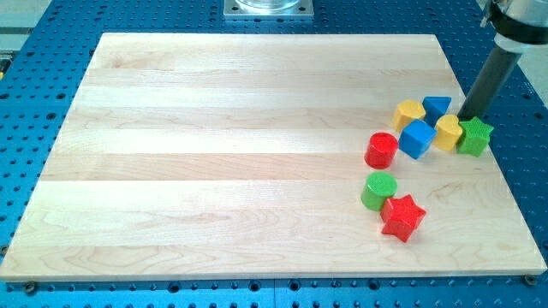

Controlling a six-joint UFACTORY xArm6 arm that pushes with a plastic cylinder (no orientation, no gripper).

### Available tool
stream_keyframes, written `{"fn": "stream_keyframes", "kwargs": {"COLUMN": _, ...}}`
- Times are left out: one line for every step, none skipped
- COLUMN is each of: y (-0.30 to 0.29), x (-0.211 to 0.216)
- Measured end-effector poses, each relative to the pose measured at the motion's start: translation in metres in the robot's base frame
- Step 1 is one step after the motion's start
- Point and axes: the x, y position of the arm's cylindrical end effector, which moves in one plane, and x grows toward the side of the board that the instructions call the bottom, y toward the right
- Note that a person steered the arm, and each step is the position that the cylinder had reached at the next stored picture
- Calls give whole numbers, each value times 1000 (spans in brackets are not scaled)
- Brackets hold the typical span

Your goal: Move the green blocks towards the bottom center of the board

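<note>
A green star block [474,135] lies at the right edge of the board, touching a yellow block [448,132] on its left. A green cylinder [378,190] stands lower down, right of centre, touching a red star [402,216] at its lower right. My tip [467,116] is at the view's right, just above the green star and beside the yellow block's upper right. The dark rod rises to the upper right corner.
A red cylinder [382,150], a blue cube [416,138], a yellow block [409,113] and a blue block [437,107] cluster left of the green star. The wooden board [214,154] lies on a blue perforated table.
</note>
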Motion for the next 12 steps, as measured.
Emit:
{"fn": "stream_keyframes", "kwargs": {"y": 5, "x": 1}}
{"fn": "stream_keyframes", "kwargs": {"y": 23, "x": -5}}
{"fn": "stream_keyframes", "kwargs": {"y": 14, "x": 19}}
{"fn": "stream_keyframes", "kwargs": {"y": 0, "x": 51}}
{"fn": "stream_keyframes", "kwargs": {"y": -15, "x": 62}}
{"fn": "stream_keyframes", "kwargs": {"y": -30, "x": 69}}
{"fn": "stream_keyframes", "kwargs": {"y": -51, "x": 70}}
{"fn": "stream_keyframes", "kwargs": {"y": -75, "x": 80}}
{"fn": "stream_keyframes", "kwargs": {"y": -97, "x": 93}}
{"fn": "stream_keyframes", "kwargs": {"y": -118, "x": 105}}
{"fn": "stream_keyframes", "kwargs": {"y": -137, "x": 117}}
{"fn": "stream_keyframes", "kwargs": {"y": -157, "x": 125}}
